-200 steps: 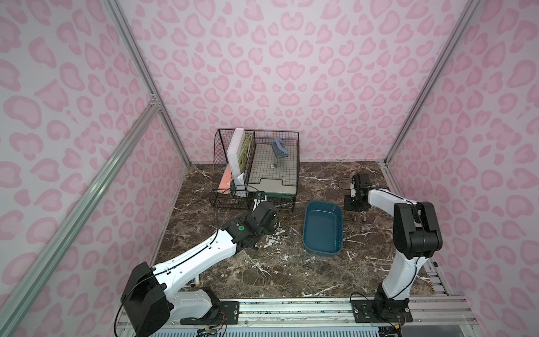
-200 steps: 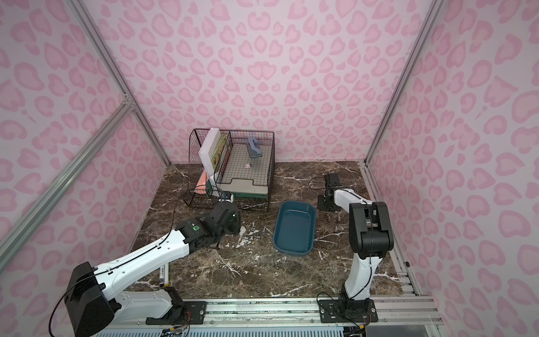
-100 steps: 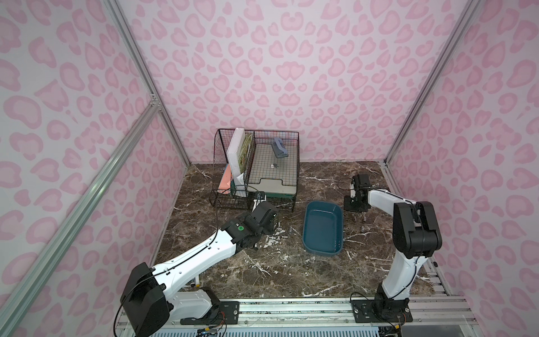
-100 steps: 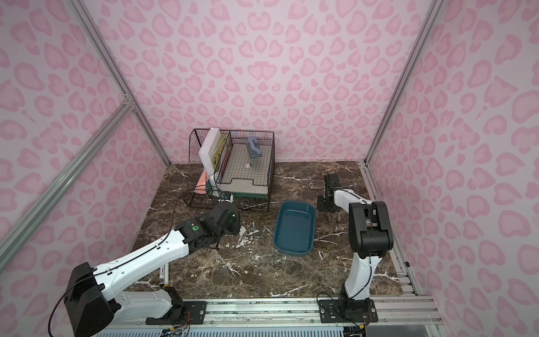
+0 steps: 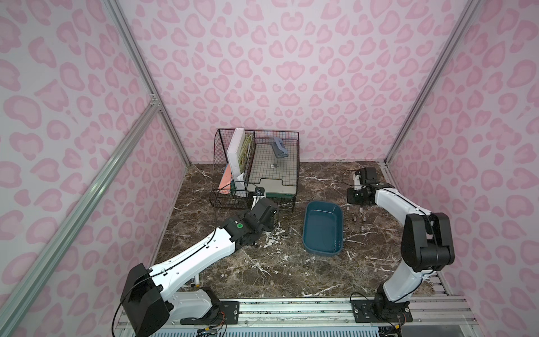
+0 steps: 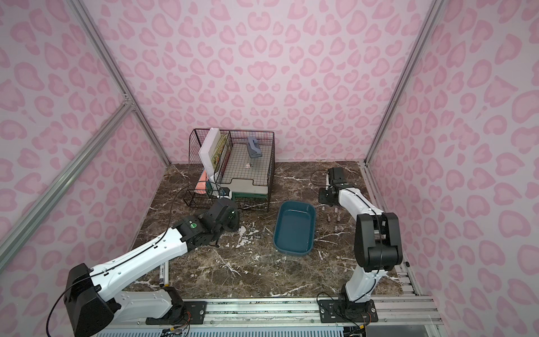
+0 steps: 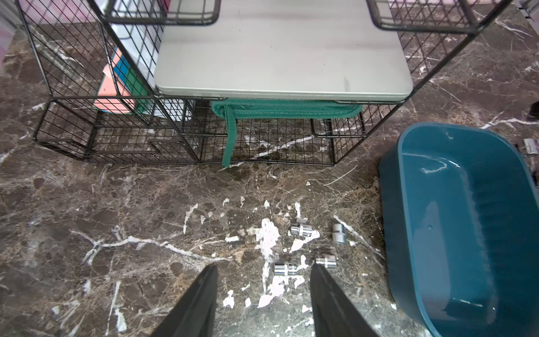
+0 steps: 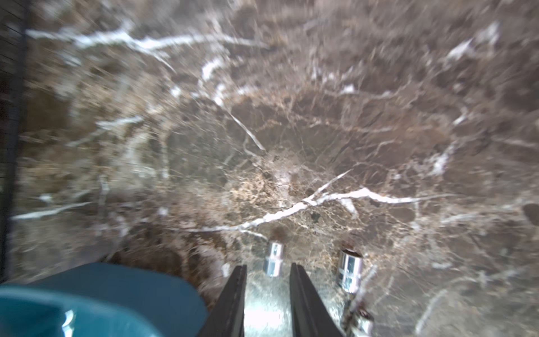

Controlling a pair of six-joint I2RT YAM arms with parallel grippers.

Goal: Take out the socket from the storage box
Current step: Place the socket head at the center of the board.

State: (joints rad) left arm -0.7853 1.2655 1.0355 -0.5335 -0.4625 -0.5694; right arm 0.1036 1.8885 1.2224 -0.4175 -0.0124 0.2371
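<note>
From where I stand, the teal storage box sits on the dark marble table, a little right of the middle, with the black wire organiser at its 10 o'clock. Reckoning from the box, small chrome sockets lie loose on the marble at 9 o'clock, and a second handful stands at 2 o'clock, all outside the tub. The left gripper hangs at 9 o'clock with its jaws well apart and nothing clamped. One socket lies on its side in line with the gap between the tips, and I can't tell whether either tip touches it. The right gripper, at about 1 o'clock, has its jaws narrowly apart and grips nothing. An upright socket stands just beyond its tips, with another just beside it, near the box's corner.
</note>
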